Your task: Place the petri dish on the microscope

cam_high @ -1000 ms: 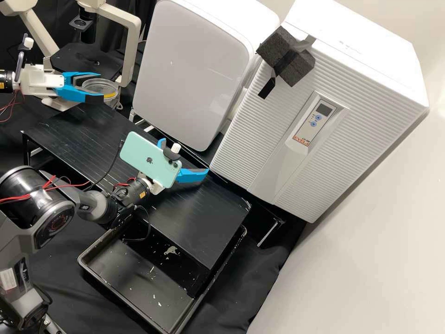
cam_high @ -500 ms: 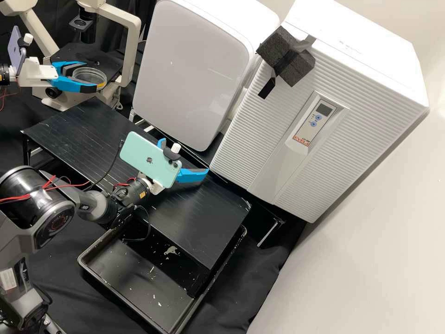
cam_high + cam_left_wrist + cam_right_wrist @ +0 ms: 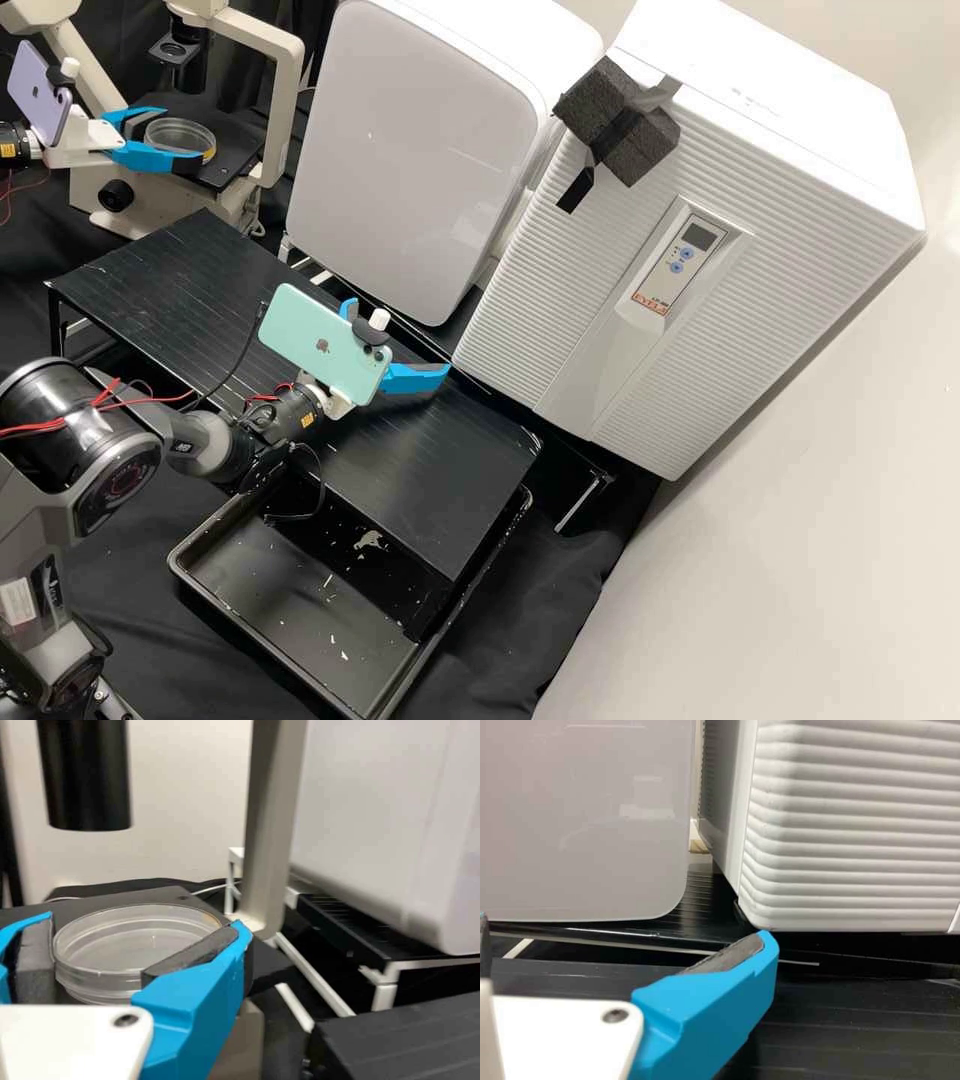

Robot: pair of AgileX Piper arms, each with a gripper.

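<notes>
- Gripping a clear petri dish (image 3: 178, 134) by its sides, the left gripper (image 3: 184, 137) holds it level between two blue fingers, dark pads against the wall of the dish.
- Lying over the black stage (image 3: 228, 168) of the microscope (image 3: 284, 105), the dish sits between the left fingers; whether its base touches the stage cannot be told.
- Rising beyond the same fingers, a black cylinder (image 3: 84, 784) hangs above the level of the dish, while the microscope's pale upright stands just past the fingertips.
- Fixed behind the left fingers, a purple phone (image 3: 38, 92) rides on the white gripper mount.
- Spread wide with nothing between its fingers, the right gripper (image 3: 398, 338) hovers over the black surface (image 3: 200, 290), well apart from the dish.
- Mounted just behind the right fingers, a mint-green phone (image 3: 318, 345) shows its back to the high camera.
- Standing beyond the right fingers are a smooth-fronted white appliance (image 3: 420, 150) and, beside it, a ribbed white cabinet (image 3: 570, 310) with a small control panel (image 3: 680, 258).
- Strapped to the ribbed cabinet, a dark foam block (image 3: 625, 120) sits high above the right fingers.
- Reaching partly under the surface, lower than the right fingers, a black tray (image 3: 300, 600) carries scattered pale flecks.
</notes>
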